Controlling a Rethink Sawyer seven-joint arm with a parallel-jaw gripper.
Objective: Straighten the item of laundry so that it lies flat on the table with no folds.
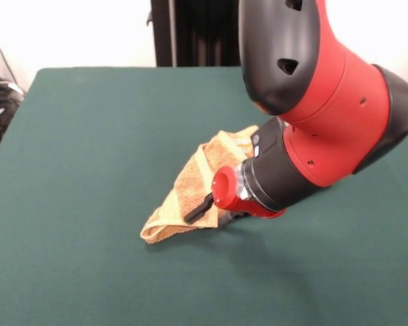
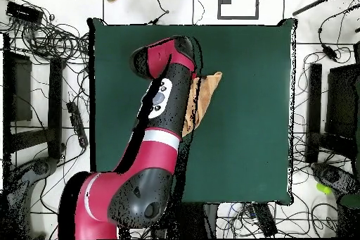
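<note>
The orange-tan towel point(image 1: 190, 183) lies bunched and folded on the green table point(image 1: 88, 149), a little right of the middle, with a pale band showing along its length. One narrow end points toward the near left. My gripper point(image 1: 209, 209) is low at the towel's right edge, touching the cloth; the red and black wrist hides most of it. In the overhead view the towel point(image 2: 207, 93) shows as a narrow crumpled strip beside the arm on the table point(image 2: 246, 139), and the arm covers the gripper.
The arm's bulky red elbow point(image 1: 326, 102) hangs over the table's right half. The black pedestal point(image 1: 197, 34) stands at the far edge. Cables and dark equipment point(image 2: 49, 40) lie on the floor round the table.
</note>
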